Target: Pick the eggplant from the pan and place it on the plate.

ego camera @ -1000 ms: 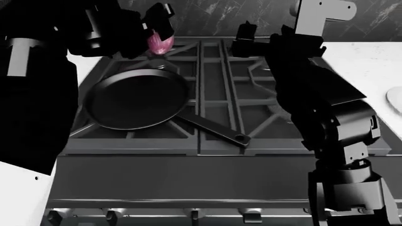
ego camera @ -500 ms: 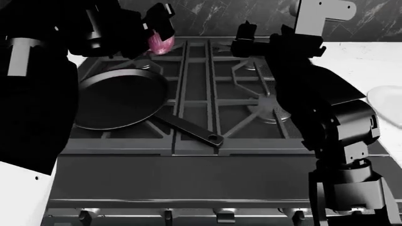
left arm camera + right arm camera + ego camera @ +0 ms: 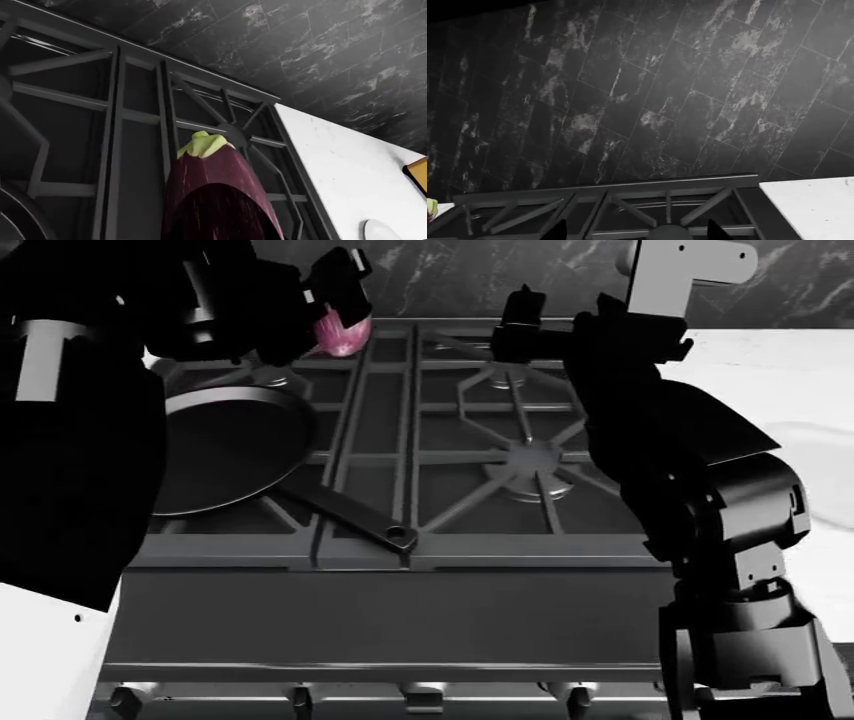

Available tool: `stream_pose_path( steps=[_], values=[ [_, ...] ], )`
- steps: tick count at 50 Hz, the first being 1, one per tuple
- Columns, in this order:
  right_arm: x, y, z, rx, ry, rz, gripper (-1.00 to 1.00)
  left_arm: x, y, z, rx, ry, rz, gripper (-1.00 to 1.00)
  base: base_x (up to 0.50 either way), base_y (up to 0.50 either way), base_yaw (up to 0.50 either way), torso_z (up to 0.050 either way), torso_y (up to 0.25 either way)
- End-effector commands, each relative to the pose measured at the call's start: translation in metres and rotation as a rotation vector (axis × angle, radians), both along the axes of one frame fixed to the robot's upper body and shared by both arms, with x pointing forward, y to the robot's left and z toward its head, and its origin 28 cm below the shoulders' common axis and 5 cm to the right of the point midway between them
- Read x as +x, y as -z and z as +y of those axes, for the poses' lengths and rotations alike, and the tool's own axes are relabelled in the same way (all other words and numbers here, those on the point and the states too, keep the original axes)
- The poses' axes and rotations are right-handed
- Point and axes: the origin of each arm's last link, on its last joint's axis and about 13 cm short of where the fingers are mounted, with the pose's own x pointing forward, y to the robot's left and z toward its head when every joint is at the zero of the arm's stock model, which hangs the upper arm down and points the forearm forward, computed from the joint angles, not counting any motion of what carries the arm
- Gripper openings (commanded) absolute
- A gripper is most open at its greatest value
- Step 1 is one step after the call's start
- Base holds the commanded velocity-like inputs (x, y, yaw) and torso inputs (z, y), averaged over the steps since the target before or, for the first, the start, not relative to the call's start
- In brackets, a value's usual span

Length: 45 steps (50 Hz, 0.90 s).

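Stove shifted leftward in view, left pincer clamped on eggplant, lifted clear of pan

No readable text, label, brand, number or sign anywhere on the stove, wall tiles, counter or robot arms.

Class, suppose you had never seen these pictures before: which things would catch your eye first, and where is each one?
The pinkish-purple eggplant stands out first, held up in the left end effector above the back of the dark stove. Next is the black pan, empty on the stove's left burner, its long handle pointing toward the front edge. The white counter at the right also catches the eye.
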Motion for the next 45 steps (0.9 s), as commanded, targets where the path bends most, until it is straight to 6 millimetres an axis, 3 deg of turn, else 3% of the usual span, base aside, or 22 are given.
stream_pose_path(
  steps=[1,45],
  values=[
    [0.0006,0.0010,0.0008,0.000,-0.001,0.001,1.00,-0.0005,-0.0019,-0.0006,-0.016,0.004,-0.002,-1.00,0.00,-0.14,0.00,0.000,0.000],
    [-0.0006,-0.0006,0.0006,0.002,-0.004,-0.005,1.00,-0.0005,-0.0018,-0.0006,-0.019,0.008,-0.003,-1.00,0.00,-0.13,0.00,0.000,0.000]
  ],
)
